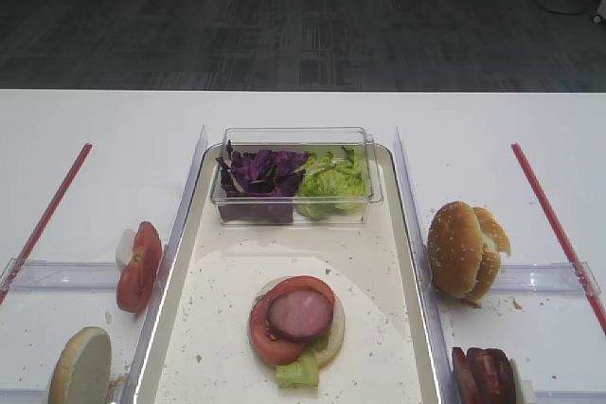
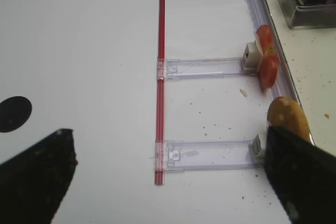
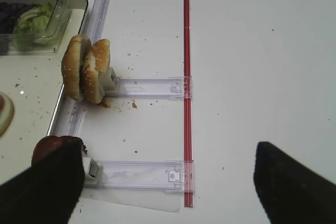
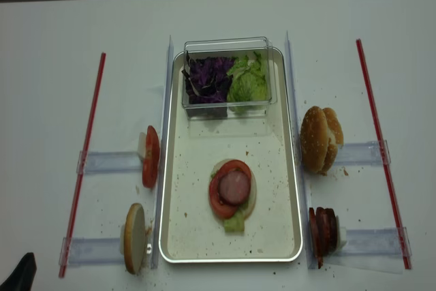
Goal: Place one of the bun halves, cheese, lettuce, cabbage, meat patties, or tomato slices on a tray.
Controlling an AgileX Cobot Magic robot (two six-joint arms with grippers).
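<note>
Overhead, the tray point(image 1: 180, 309) holds a stack: bun base, lettuce, tomato slice, meat patty point(image 1: 300, 315). Spare bun halves point(image 1: 464, 249) stand on edge just right of the tray, nearer the right arm.

From the right wrist, those bun halves point(image 3: 85, 69) sit ahead and left of the right gripper point(image 3: 168, 179), its jaws spread wide, holding nothing.

From the left wrist, the left gripper point(image 2: 173, 182) is likewise spread and empty; tomato slices point(image 2: 268, 61) lie ahead-right.

No writing is legible.

1. White desk point(image 1: 284, 111), crumb-speckled.
2. Clear box point(image 4: 228, 47) at the far end, between the rails.
3. Two red strips point(image 4: 85, 151) (one on each side), running front to back.
4. Clear plastic holders point(image 3: 149, 86) joined to the strips.
5. Dark carpet point(image 1: 303, 16) beyond.
</note>
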